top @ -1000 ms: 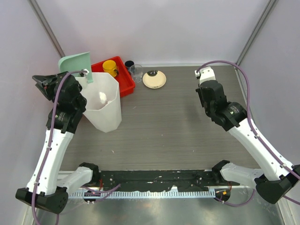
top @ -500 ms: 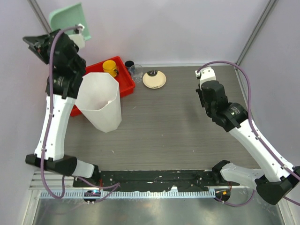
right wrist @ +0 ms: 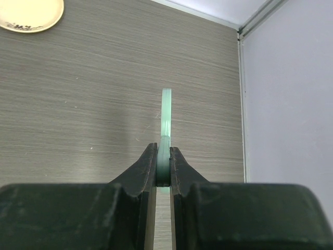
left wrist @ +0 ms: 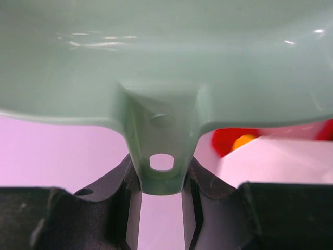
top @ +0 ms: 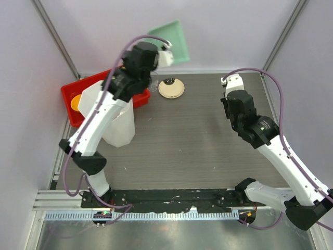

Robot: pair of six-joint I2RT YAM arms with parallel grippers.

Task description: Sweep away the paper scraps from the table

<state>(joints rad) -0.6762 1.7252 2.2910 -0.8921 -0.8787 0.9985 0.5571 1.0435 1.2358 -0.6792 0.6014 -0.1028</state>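
- Took plate (top: 171,88), near the back edge of the desk (top: 192,148), as landmark for all places below.
- Found left pincer (left wrist: 162,174) pinching the handle stub of a green dustpan (top: 169,42), one finger on each side. Dustpan held high, above and just behind the plate, against the back wall.
- Found right pincer (right wrist: 163,156) pressed onto a thin green strip (right wrist: 166,112), seen edge-on and upright over bare desk, right of the plate and well apart from it.
- Logged white bin (top: 120,130) standing left of the plate and nearer the arm bases, partly hidden by the left arm.
- Logged red tray (top: 68,99) farther left of the plate, behind the bin, with a yellow object (top: 76,102) inside.
- Could not locate paper scraps in any view; inside of bin hidden behind left arm.
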